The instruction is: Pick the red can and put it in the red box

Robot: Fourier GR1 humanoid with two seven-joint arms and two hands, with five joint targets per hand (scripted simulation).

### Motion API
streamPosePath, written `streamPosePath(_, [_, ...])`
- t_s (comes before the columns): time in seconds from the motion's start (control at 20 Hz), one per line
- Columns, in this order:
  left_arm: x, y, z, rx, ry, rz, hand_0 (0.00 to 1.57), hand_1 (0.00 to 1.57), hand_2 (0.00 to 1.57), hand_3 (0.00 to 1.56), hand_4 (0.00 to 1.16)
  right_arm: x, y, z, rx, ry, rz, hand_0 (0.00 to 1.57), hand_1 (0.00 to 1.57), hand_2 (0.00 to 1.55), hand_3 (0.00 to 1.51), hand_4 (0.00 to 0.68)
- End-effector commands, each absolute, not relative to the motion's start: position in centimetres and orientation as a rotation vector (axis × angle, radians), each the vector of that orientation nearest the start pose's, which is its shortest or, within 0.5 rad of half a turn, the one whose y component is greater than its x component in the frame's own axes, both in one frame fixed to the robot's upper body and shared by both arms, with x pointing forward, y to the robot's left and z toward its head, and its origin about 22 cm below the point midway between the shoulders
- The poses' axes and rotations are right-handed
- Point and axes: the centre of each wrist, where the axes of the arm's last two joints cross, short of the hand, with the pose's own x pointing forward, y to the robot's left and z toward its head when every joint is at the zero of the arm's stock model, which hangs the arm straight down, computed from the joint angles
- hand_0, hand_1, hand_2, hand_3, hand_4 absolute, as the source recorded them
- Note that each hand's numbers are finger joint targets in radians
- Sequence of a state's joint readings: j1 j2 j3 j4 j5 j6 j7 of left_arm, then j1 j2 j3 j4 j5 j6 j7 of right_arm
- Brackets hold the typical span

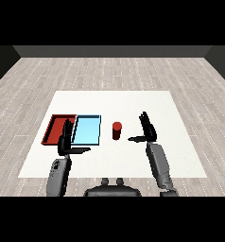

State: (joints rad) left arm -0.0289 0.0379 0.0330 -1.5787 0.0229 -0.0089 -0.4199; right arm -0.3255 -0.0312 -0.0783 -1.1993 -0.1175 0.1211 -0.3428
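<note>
Head view, read from nine o'clock across to three o'clock: the red tray (54,128) lies flat on the white table (133,101), its raised rim a brighter red than its darker floor. The left hand (65,141) rises in front of the tray's three o'clock edge, fingers straight and pointing toward twelve o'clock, thumb stretched out toward three o'clock, holding nothing. Touching the red tray's side is the light blue tray (88,130), with a pale floor and a slightly darker rim. Near it, toward three o'clock, the red can (116,131) stands upright on the bare table, apart from both trays: a short, plain cylinder, bright red on its round top and darker down its side. Further toward three o'clock, the right hand (147,129) is open, fingers straight up, thumb reaching toward nine o'clock at the can without touching it.
</note>
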Motion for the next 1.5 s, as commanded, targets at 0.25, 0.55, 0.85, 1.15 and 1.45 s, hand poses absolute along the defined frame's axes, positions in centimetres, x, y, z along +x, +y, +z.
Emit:
streamPosePath(0.25, [25.8,25.5,2.9,0.029,-2.026,0.005,0.00,0.00,0.00,0.00,0.00,34.1,-18.9,-2.4,0.288,-1.803,-0.009,0.00,0.00,0.00,0.00,0.000])
streamPosePath(0.55, [26.0,27.3,1.4,0.010,-2.035,0.016,0.00,0.00,0.00,0.00,0.00,33.7,-17.6,-3.7,0.300,-1.791,-0.016,0.00,0.00,0.00,0.00,0.000])
streamPosePath(0.85, [24.7,25.1,0.0,-0.028,-2.029,0.026,0.00,0.00,0.00,0.00,0.00,31.7,-15.1,-4.6,0.335,-1.775,-0.012,0.00,0.00,0.00,0.00,0.000])
streamPosePath(1.15, [25.1,24.2,0.7,-0.004,-2.020,0.030,0.00,0.00,0.00,0.00,0.00,33.3,-14.1,-5.3,0.301,-1.768,-0.002,0.00,0.00,0.00,0.00,0.000])
streamPosePath(1.45, [24.4,25.9,-0.5,-0.026,-2.028,0.015,0.00,0.00,0.00,0.00,0.00,33.4,-14.9,-6.9,0.335,-1.743,-0.050,0.00,0.00,0.00,0.00,0.000])
